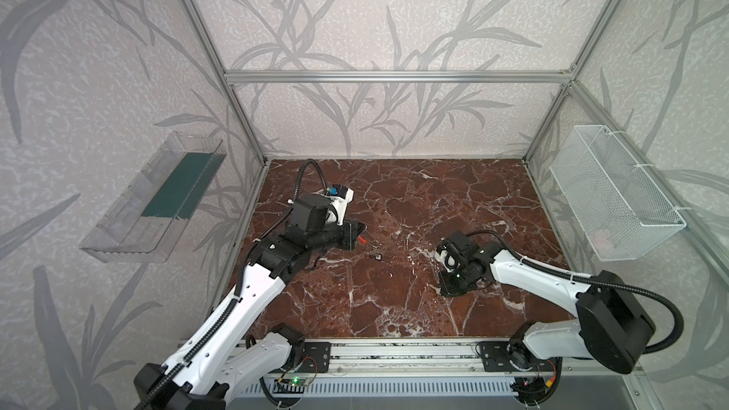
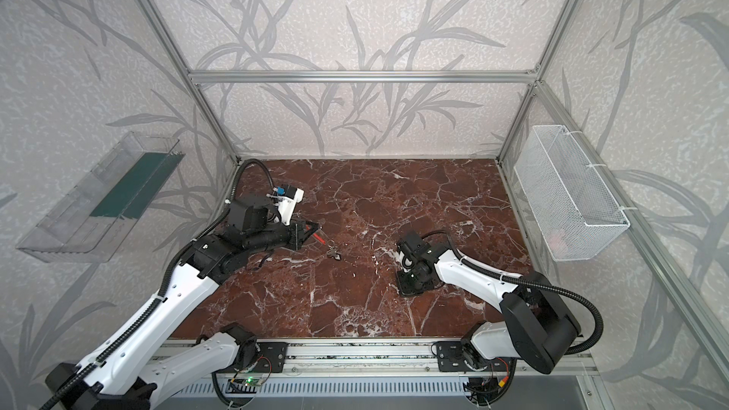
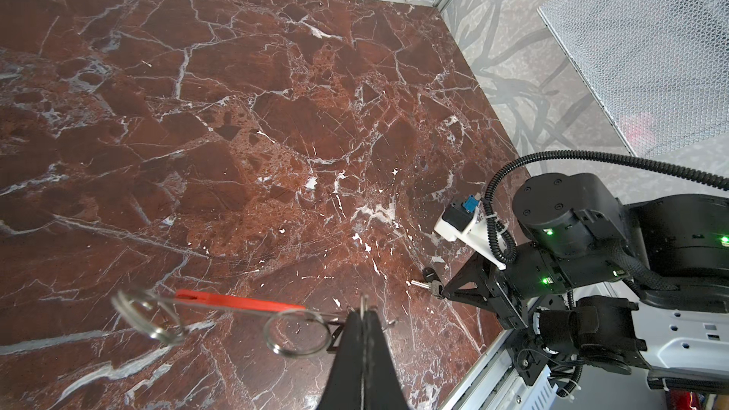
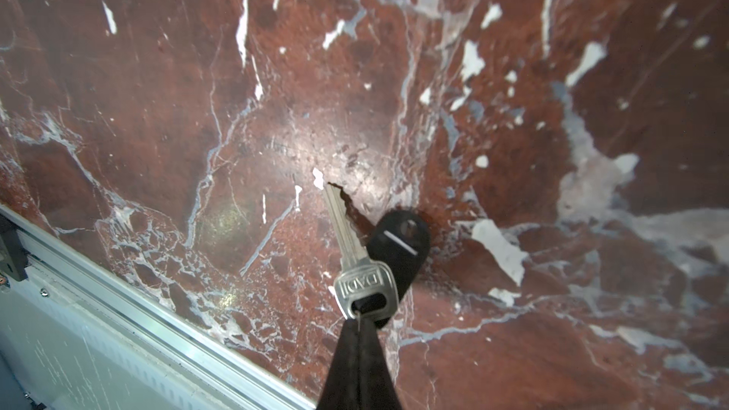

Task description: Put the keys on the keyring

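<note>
Closest to us, the right gripper (image 4: 359,320) has its jaws pressed together on the head of a silver key (image 4: 362,286). The blade points down at the table (image 4: 157,72) and a black tag (image 4: 399,248) hangs beside it; we judge this grip is meant for carrying the key over to the ring. Our left gripper (image 3: 365,315) is likewise clamped, on the keyring (image 3: 268,337), holding it off the table with its red strip (image 3: 236,302) and a second wire loop (image 3: 165,339) sticking forward, presumably to offer an opening. Between the arms no other keys lie on the marble. What exactly the left jaws pinch is blurred, and we cannot tell where the ring splits or whether the key's tip touches down.
</note>
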`<move>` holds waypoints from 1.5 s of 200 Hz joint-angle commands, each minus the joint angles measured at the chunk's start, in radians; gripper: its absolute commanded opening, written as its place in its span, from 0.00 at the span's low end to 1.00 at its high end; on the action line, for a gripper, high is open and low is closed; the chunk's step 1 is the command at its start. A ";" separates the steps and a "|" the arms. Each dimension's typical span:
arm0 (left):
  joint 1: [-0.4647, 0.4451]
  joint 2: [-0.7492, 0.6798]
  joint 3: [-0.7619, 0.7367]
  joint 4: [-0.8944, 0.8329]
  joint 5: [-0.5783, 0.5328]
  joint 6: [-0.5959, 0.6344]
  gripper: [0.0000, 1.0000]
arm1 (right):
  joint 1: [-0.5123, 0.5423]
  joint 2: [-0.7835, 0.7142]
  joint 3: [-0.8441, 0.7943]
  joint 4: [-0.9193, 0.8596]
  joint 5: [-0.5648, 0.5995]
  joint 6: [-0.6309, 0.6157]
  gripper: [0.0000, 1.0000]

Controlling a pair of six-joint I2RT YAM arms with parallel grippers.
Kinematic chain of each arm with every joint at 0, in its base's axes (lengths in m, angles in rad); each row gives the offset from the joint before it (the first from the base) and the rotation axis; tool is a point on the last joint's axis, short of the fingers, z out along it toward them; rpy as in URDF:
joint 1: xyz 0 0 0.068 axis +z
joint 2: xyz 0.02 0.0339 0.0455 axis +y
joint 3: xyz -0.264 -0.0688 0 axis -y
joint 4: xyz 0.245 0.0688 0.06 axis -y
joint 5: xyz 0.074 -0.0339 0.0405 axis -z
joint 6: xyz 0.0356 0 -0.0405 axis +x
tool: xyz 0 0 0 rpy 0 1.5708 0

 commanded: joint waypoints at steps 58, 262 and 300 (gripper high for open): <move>0.001 0.003 -0.005 0.021 0.008 0.011 0.00 | 0.007 0.061 0.054 -0.074 -0.028 -0.016 0.15; 0.001 -0.006 -0.027 0.039 0.011 -0.002 0.00 | 0.287 -0.023 0.040 -0.146 0.330 0.113 0.35; 0.002 -0.008 -0.025 0.035 0.010 -0.001 0.00 | 0.335 0.066 0.105 -0.167 0.393 0.108 0.38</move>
